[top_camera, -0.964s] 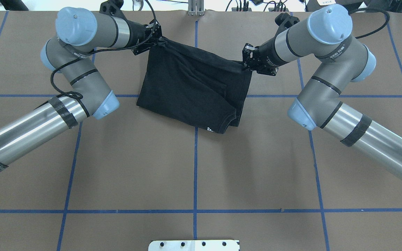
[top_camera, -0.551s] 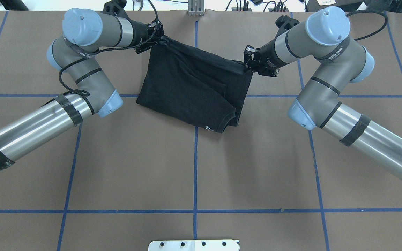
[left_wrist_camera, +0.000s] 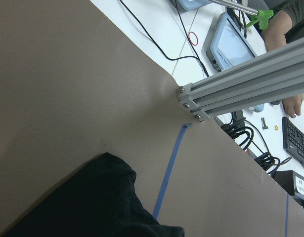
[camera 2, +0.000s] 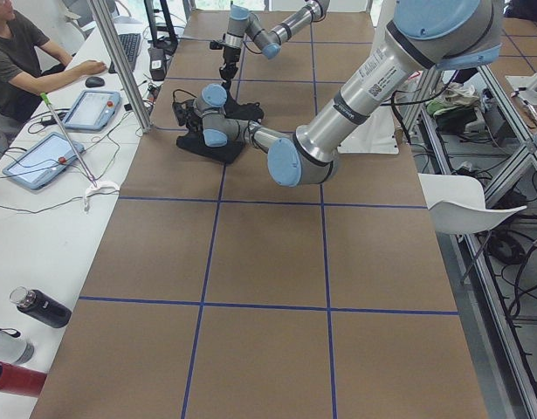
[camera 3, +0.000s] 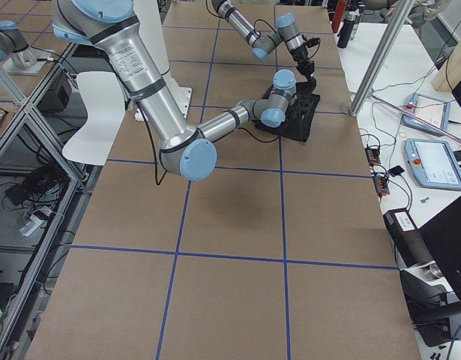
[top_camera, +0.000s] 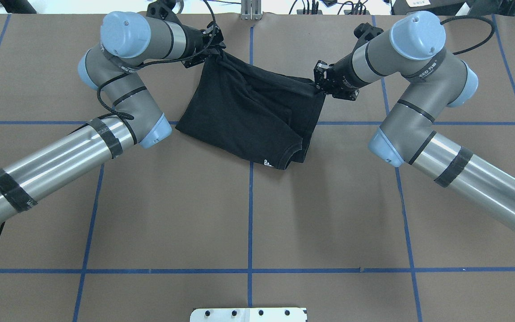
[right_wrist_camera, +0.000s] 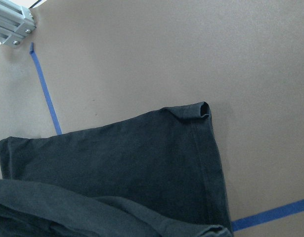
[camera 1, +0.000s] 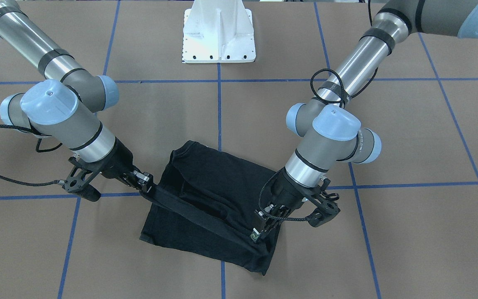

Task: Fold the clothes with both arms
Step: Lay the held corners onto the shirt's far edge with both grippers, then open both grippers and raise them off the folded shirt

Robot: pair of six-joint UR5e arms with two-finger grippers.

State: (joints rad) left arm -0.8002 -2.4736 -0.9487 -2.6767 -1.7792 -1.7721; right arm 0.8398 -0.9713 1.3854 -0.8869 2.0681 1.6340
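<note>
neck mark (top_camera: pixel 267 163): too small, perhaps lettering | left pincer (top_camera: pixel 216 46), right pincer (top_camera: pixel 317 86): tips in T-shirt (top_camera: pixel 244 112) | base plate (top_camera: pixel 248 314): edge-cut

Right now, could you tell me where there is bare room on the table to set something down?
The table lies bare between the black T-shirt and the white base plate, either side of the centre tape line. The far edge is crowded: left tool and right tool both grip the T-shirt there.

- The brown bench (top_camera: pixel 172 214) had blue tape lines (top_camera: pixel 250 214) across it.
- A white chair (camera 2: pixel 464 208) stood beside it.
- A person (camera 2: pixel 15 54) sat at a white desk (camera 2: pixel 24 253) with tablets (camera 2: pixel 43 160) and bottles (camera 2: pixel 41 307).
</note>
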